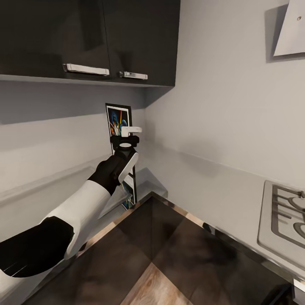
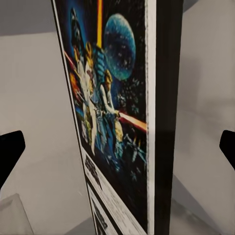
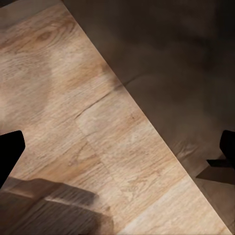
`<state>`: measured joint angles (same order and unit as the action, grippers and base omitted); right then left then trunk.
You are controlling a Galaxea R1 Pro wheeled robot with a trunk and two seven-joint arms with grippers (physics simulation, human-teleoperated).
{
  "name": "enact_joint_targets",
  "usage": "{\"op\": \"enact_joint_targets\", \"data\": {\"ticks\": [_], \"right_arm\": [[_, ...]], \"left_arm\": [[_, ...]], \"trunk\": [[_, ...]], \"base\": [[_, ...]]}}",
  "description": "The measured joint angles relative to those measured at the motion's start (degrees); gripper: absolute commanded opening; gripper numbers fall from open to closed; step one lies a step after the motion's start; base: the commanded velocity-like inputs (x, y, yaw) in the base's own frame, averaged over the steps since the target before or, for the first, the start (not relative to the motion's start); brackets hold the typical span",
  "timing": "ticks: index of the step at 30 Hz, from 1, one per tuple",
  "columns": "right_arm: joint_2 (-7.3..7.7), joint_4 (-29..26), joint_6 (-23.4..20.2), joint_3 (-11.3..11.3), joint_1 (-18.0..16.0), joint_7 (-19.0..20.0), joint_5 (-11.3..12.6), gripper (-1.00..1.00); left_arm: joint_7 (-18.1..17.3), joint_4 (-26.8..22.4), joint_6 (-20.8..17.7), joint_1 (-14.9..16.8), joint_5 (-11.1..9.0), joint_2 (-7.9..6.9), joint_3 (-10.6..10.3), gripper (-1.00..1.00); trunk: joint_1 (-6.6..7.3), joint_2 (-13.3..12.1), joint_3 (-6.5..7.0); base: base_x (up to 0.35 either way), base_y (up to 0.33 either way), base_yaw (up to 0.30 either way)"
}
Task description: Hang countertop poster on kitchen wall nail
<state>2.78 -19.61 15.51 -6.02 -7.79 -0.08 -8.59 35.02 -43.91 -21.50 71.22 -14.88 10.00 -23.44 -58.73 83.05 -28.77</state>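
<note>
1. Poster stands upright in the corner of the kitchen countertop, leaning at the wall under the dark wall cabinets.
2. Left gripper reaches up to the poster's front edge; arm covers its middle.
3. Left wrist view: poster sits between the fingertips, which are spread wide and apart from it, not touching.
4. Right wrist view: fingertips spread apart over the wooden floor, nothing between them.
5. Gas hob sits on the counter, well apart from the poster.
</note>
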Motion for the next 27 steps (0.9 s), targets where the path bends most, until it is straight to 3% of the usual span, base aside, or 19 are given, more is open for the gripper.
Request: {"op": "enact_joint_targets", "data": {"ticks": [27], "right_arm": [[-0.02, -0.09, -0.09, 0.00, 0.00, 0.00, 0.00, 1.00]], "left_arm": [[0.07, -0.09, 0.00, 0.00, 0.08, 0.00, 0.00, 1.00]], "trunk": [[0.00, 0.00, -0.05]], "base": [[0.024, 0.001, 0.000]]}}
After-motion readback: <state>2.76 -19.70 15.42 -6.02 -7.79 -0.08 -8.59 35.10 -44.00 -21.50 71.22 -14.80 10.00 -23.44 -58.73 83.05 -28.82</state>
